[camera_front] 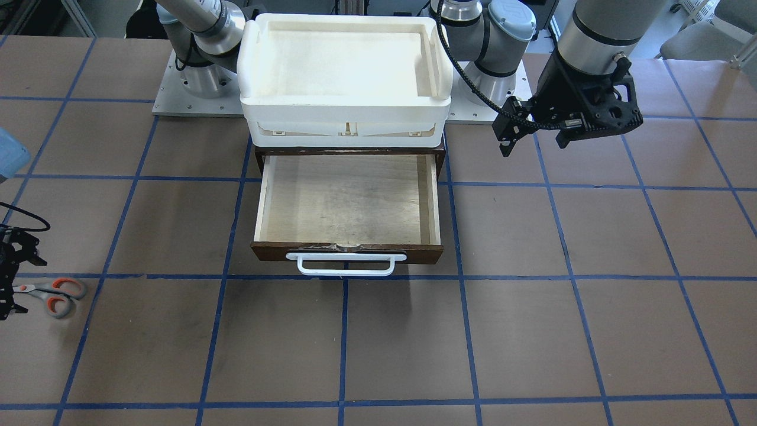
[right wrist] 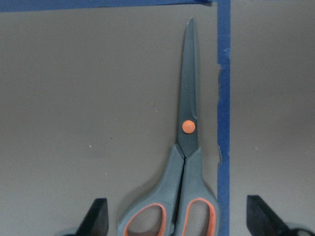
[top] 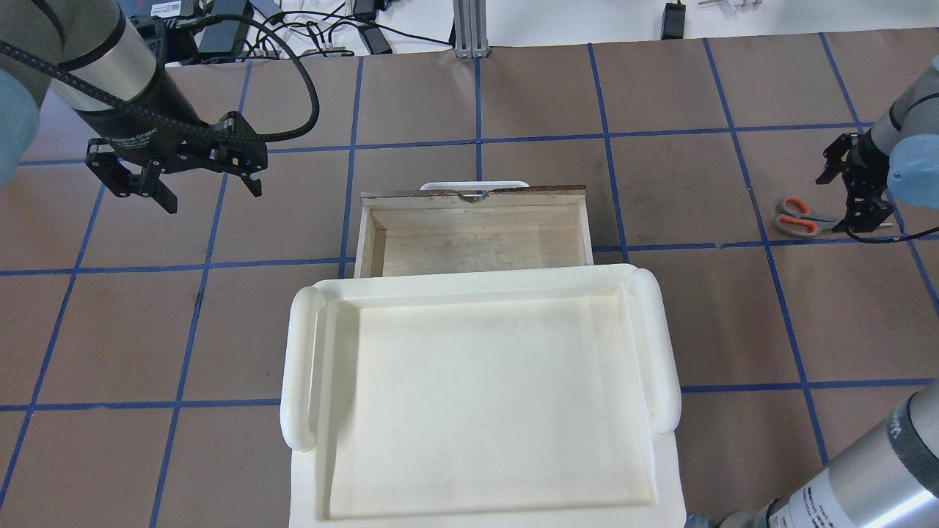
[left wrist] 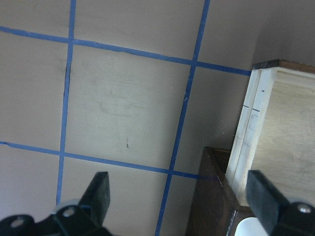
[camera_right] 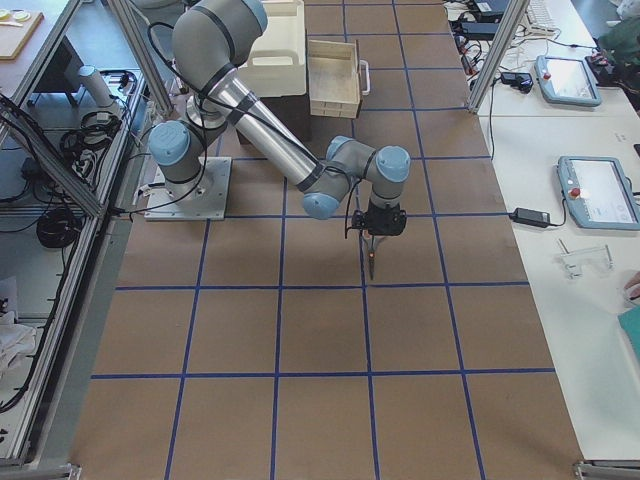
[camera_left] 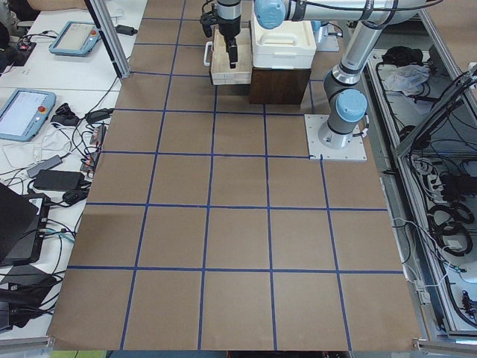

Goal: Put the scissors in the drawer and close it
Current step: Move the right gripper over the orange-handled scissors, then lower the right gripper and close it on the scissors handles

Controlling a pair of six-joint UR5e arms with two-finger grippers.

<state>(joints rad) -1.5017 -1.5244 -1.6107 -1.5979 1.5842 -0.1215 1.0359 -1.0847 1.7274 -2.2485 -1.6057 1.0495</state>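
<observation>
We saw the right end effector (right wrist: 179, 219) open above the scissors (right wrist: 189, 162), far from the open drawer (camera_front: 349, 251) below a white tray (camera_front: 346, 106); left end effector (left wrist: 182, 196) open too.

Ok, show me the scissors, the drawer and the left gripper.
scissors (right wrist: 188, 126), right wrist view, on the orange pivot dot.
drawer (camera_front: 346, 201), front-facing view, on its bare plywood floor.
left gripper (top: 213, 198), overhead view, midway between its open fingertips.
</observation>
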